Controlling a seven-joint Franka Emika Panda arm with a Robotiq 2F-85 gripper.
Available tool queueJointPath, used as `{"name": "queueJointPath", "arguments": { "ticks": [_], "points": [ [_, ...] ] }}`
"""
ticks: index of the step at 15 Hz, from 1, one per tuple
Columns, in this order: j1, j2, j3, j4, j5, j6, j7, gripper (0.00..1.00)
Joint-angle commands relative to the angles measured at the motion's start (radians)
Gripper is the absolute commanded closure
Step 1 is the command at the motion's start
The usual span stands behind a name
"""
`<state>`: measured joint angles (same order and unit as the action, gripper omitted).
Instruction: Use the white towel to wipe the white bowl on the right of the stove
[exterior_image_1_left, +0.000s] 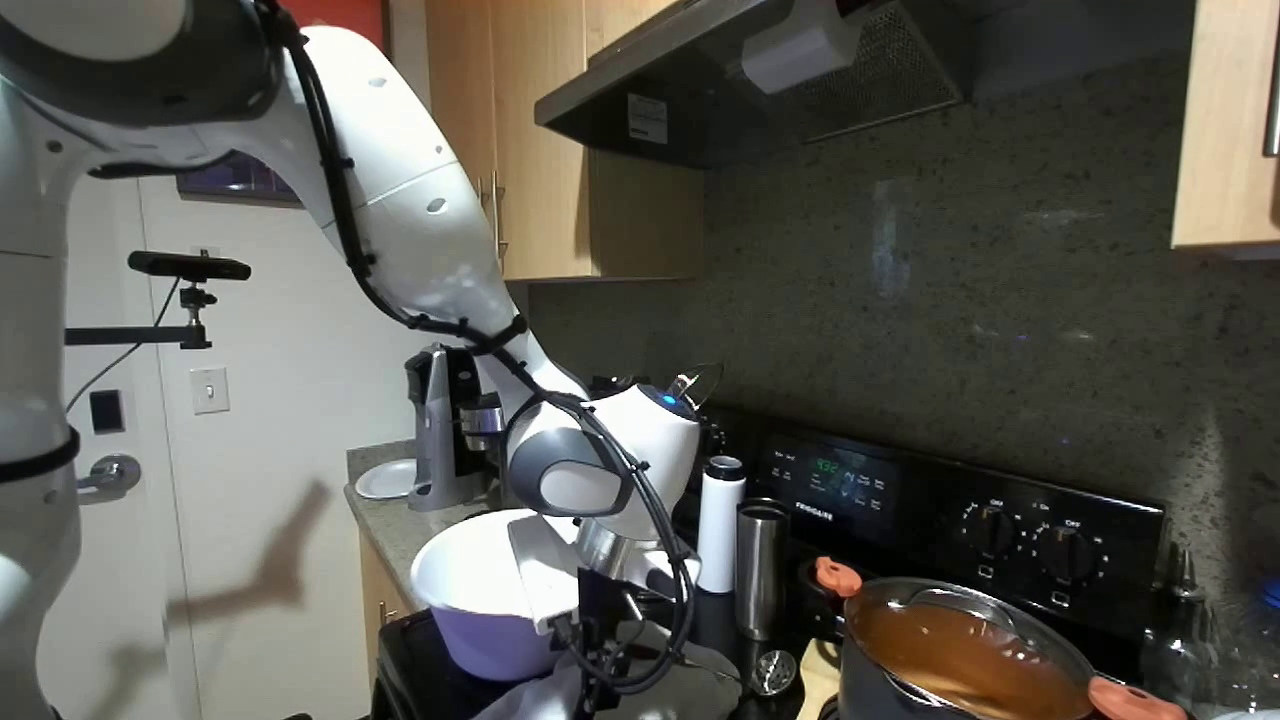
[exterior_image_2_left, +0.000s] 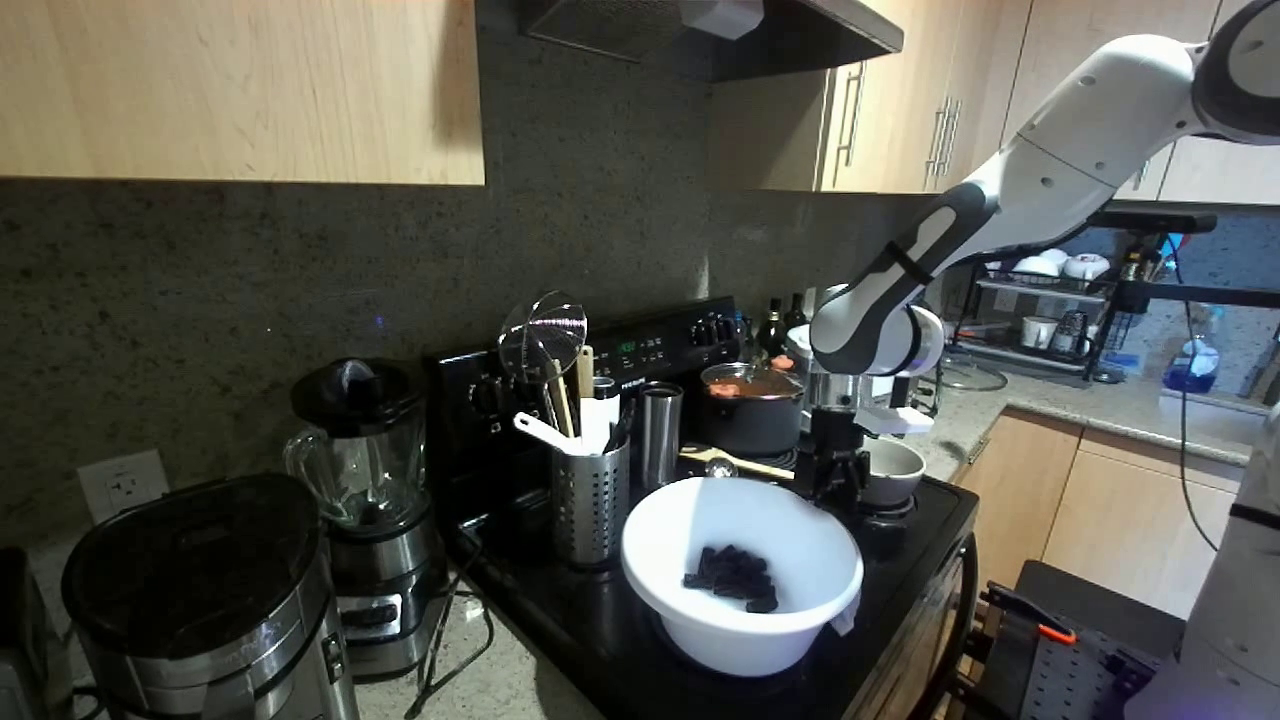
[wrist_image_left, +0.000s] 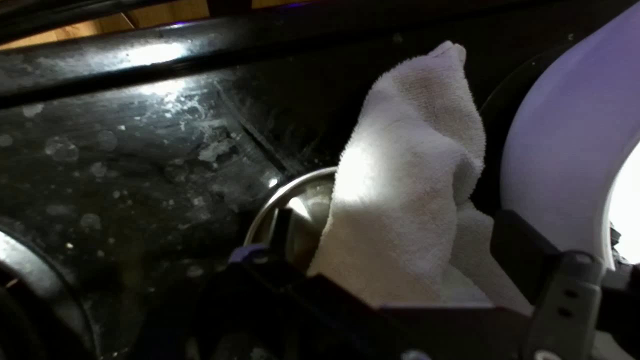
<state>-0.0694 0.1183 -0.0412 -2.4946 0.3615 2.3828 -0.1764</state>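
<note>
Wrist view: the tool (wrist_image_left: 394, 225), fingers (wrist_image_left: 520, 240) apart, with the white towel (wrist_image_left: 400, 195) showing between them, beside a large white bowl (wrist_image_left: 560, 145). In an exterior view, dark pieces (exterior_image_2_left: 735, 574) lie inside that bowl; a smaller pale bowl (exterior_image_2_left: 895, 472) is partly hidden by the tool. In an exterior view, the tool points down.

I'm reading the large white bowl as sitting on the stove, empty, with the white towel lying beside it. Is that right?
Not quite: the large white bowl is not empty. An exterior view shows a heap of dark pieces inside it. It does sit on the stove, with the white towel lying beside it.
</note>
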Motion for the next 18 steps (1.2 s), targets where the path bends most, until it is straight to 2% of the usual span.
{"name": "queueJointPath", "arguments": {
  "ticks": [1, 8, 9, 10, 11, 16, 18],
  "points": [
    [-0.004, 0.016, 0.018, 0.005, 0.042, 0.04, -0.044, 0.26],
    [-0.005, 0.017, 0.022, 0.01, 0.079, 0.044, -0.082, 0.8],
    [-0.006, 0.012, 0.021, 0.012, 0.079, 0.04, -0.081, 0.37],
    [-0.006, 0.01, 0.021, 0.014, 0.078, 0.04, -0.081, 0.41],
    [-0.006, 0.008, 0.022, 0.017, 0.08, 0.039, -0.083, 0.39],
    [-0.012, 0.005, 0.015, 0.061, 0.08, 0.043, -0.076, 0.03],
    [-0.014, 0.022, 0.012, 0.087, 0.065, 0.062, -0.07, 0.0]
  ]
}}
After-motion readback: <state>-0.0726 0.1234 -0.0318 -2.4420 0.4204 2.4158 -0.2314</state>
